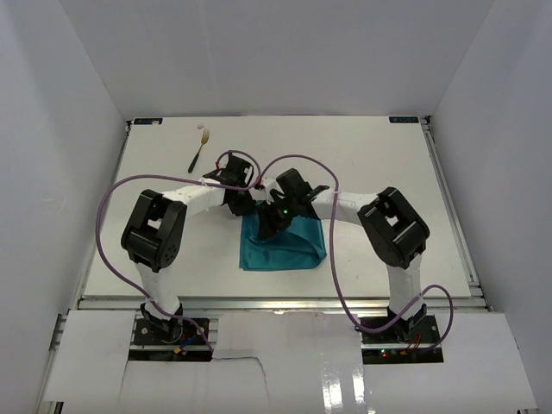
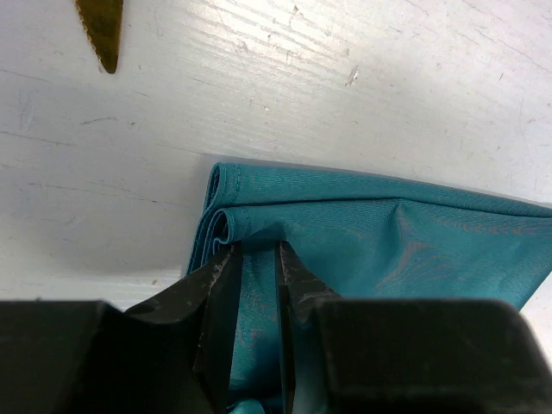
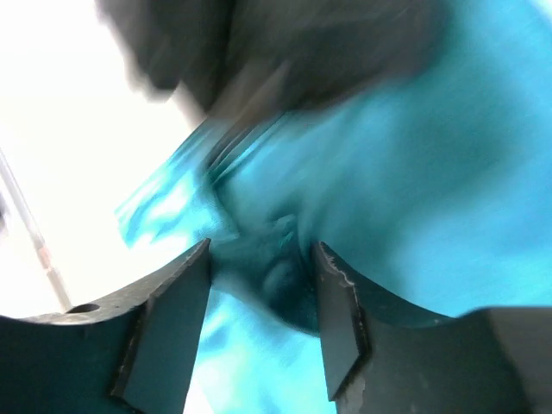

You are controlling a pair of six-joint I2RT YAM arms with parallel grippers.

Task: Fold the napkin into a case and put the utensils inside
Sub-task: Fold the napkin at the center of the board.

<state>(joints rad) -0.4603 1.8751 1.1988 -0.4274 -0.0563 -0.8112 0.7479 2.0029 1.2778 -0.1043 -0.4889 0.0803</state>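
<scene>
The teal napkin lies folded in layers at the table's middle. It also shows in the left wrist view and the right wrist view. My left gripper is at its far left corner, shut on a fold of the cloth. My right gripper is just beside it over the napkin's left part, jaws apart around a bunched bit of cloth; this view is blurred. The fork lies at the far left. The knife's gold blade tip shows beyond the napkin; in the top view the knife is hidden.
White table with white walls on three sides. The two arms come close together above the napkin's left part, with purple cables looping over them.
</scene>
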